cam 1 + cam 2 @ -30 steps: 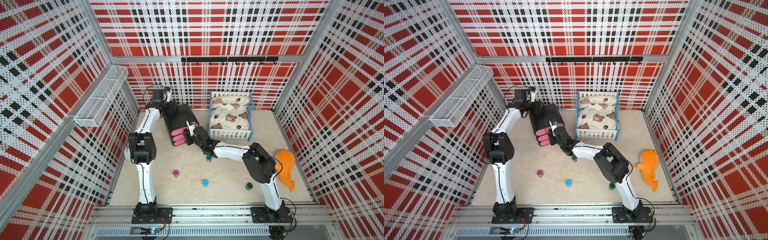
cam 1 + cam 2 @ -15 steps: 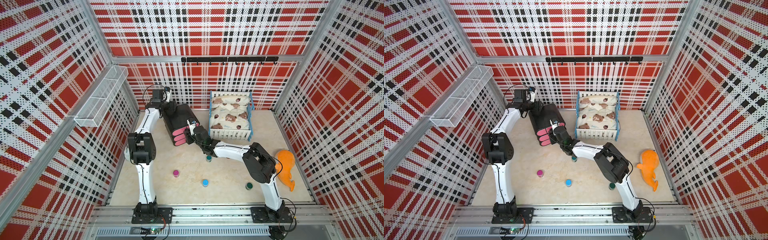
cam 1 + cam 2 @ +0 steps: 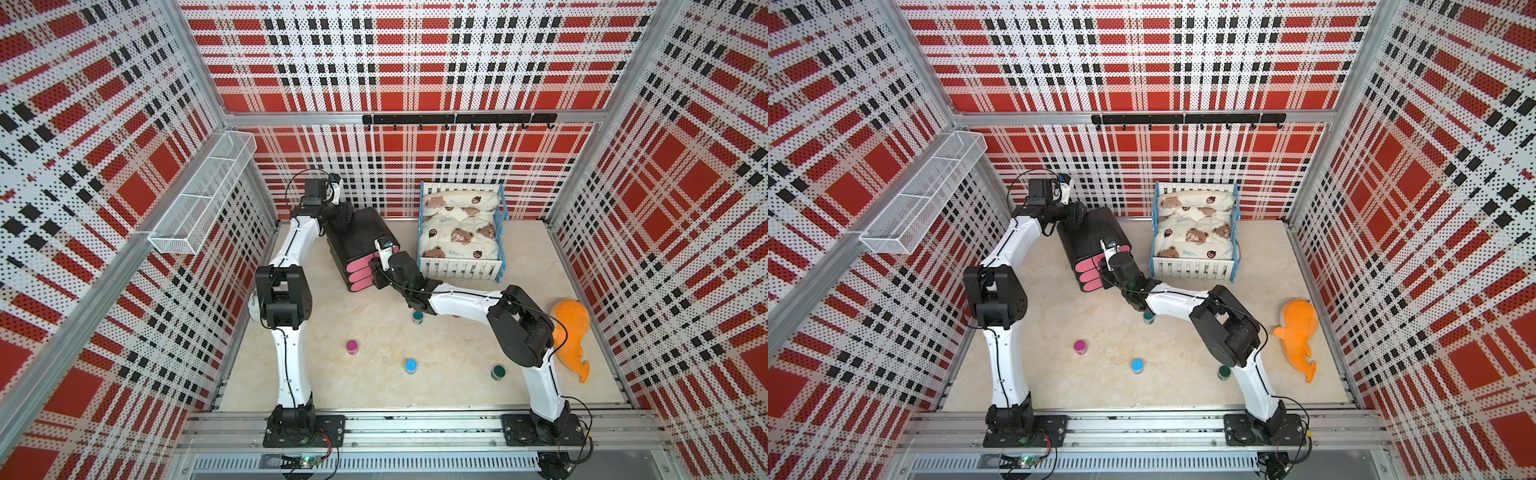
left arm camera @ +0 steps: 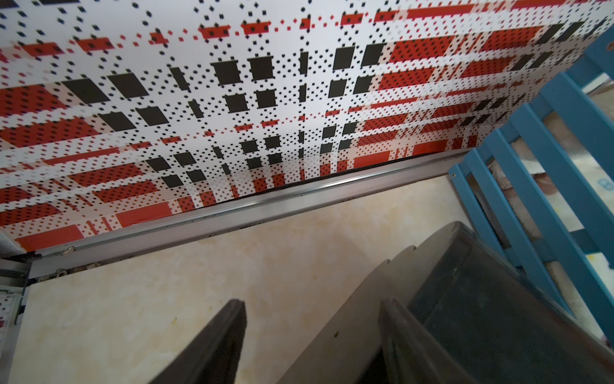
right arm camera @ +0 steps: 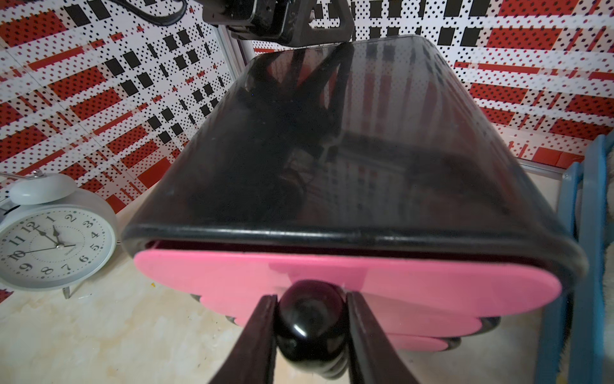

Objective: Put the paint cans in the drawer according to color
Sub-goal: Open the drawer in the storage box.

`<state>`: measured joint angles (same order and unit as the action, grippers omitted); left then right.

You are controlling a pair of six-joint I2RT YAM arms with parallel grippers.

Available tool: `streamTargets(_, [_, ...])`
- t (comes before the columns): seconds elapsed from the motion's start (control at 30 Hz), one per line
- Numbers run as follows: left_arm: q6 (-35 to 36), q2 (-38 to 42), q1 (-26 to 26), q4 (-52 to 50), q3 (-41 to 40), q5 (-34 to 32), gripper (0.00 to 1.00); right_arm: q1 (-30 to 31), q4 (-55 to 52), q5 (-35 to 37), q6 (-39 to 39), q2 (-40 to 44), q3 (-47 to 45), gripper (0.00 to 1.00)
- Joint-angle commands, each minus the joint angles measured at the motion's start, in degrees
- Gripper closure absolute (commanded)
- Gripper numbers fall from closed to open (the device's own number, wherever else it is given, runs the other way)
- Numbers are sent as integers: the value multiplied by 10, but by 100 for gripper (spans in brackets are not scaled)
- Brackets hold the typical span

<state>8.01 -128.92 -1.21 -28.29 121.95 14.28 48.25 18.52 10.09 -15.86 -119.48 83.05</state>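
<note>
Right wrist view: the black drawer chest (image 5: 332,139) fills it, with its pink fronts facing the camera.
Where the chest is: at the back of the floor (image 3: 374,386), just beside the toy bed (image 3: 457,270). A white clock (image 5: 56,242) stands on its other side.
Right gripper (image 5: 310,301): its jaws are squeezed tight on the round black knob (image 5: 309,319) of what looks like the top drawer (image 5: 432,282).
Top drawer: it is hardly out, if at all. A thin dark gap shows above its pink front.
Left gripper (image 4: 312,301): its jaws are partly apart, one on each side of the chest's back edge. I cannot tell if they press on it.
Left on the floor: teal can (image 3: 418,316), pink can (image 3: 352,346), blue can (image 3: 410,365) and dark green can (image 3: 498,371), all well apart from the chest. I see no other cans.
Step in hand: opening a drawer, I think. No can is picked up.
Next move: a straight pull on the knob, away from the chest, with the chest kept from sliding. Then cans of one colour can go in.
</note>
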Motion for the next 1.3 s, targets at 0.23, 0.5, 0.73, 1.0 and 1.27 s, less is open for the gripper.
streamTargets(0.23, [7, 9, -2, -35, -18, -9, 31, -4, 12, -31, 8, 70, -73, 74])
streamTargets(0.5, [10, 11, -1, -40, -20, -17, 31, 0, 30, -44, -3, 110, -150, 74])
streamTargets(0.73, [9, 8, -1, -48, -18, -14, 31, 10, 37, -26, -3, 139, -199, 74])
streamTargets(1.0, [9, 8, 0, -54, -19, -13, 31, 11, 37, -37, 10, 155, -228, 74])
streamTargets(1.27, [10, 10, -2, -56, -20, -13, 31, 14, 41, -38, 14, 171, -259, 74])
